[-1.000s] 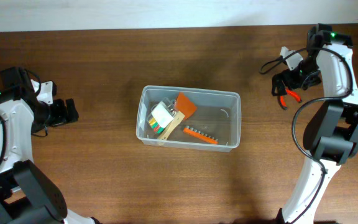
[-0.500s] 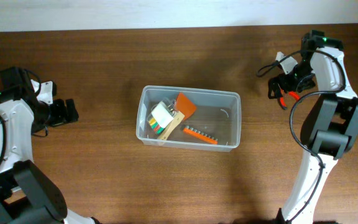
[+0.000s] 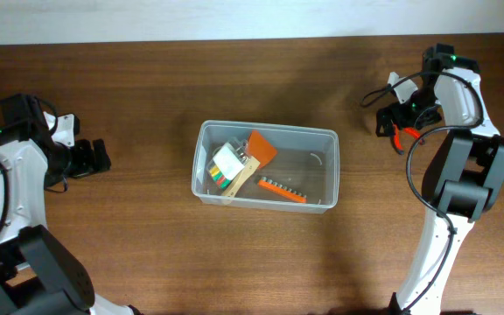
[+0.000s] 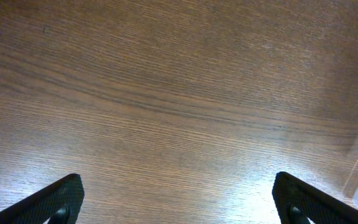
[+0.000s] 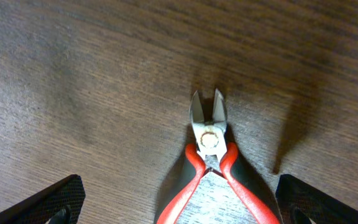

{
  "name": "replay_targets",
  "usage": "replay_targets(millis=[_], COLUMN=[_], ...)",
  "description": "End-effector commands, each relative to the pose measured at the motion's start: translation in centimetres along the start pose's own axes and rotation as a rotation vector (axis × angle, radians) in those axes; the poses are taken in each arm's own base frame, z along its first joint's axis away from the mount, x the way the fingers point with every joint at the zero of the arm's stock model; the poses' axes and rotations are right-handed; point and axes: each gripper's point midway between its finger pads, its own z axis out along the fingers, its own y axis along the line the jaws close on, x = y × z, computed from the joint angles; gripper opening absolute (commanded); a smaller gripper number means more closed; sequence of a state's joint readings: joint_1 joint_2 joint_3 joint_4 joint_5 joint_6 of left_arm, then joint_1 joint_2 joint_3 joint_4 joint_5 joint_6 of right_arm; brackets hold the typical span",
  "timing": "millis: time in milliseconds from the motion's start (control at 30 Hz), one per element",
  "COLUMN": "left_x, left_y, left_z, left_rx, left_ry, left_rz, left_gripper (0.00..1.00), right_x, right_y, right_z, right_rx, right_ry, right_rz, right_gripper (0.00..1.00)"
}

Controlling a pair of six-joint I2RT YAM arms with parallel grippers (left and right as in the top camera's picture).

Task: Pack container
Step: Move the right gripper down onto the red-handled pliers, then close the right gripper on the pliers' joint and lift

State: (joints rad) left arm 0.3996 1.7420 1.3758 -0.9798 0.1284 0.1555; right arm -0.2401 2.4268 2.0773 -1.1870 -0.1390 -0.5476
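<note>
Red-handled steel side cutters (image 5: 209, 138) lie on brown wooden worktop (image 3: 147, 254), centred under right gripper (image 5: 179, 204), fingers apart, long axis crosswise to them. Clear plastic rectangular container (image 3: 269, 129) sits mid-worktop. Left gripper (image 3: 97, 157) apart, empty, farther.

One container (image 3: 269, 129), one red-handled cutter (image 5: 209, 142), small tools (image 3: 262, 147) inside — perhaps three.

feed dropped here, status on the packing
Left gripper open, empty. Right gripper open above red-handled cutters, on table. Container part-packed. Nothing blocking.
</note>
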Motion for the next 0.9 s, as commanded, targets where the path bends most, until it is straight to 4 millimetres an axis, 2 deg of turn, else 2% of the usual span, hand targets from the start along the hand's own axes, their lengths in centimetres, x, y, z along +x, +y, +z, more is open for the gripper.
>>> replay_targets(millis=[0, 133, 433, 867], left_x=[0.0, 0.0, 0.0, 0.0], left_y=[-0.2, -0.2, -0.2, -0.2], left_z=[-0.5, -0.5, -0.5, -0.5], left_rx=[0.012, 0.012, 0.012, 0.012], left_ry=[-0.014, -0.014, -0.014, -0.014], left_rz=[-0.006, -0.006, -0.006, -0.006], left_gripper=[0.99, 0.99, 0.99, 0.99], right_x=[-0.1, -0.1, 1.4, 1.7], right_y=[0.4, 0.4, 1.3, 2.9], right_z=[1.0, 1.2, 2.1, 2.2], right_rx=[-0.021, -0.023, -0.053, -0.071], right_ry=[0.004, 0.005, 0.060, 0.097], right_rz=[0.011, 0.030, 0.056, 0.040], right_gripper=[0.99, 0.98, 0.99, 0.99])
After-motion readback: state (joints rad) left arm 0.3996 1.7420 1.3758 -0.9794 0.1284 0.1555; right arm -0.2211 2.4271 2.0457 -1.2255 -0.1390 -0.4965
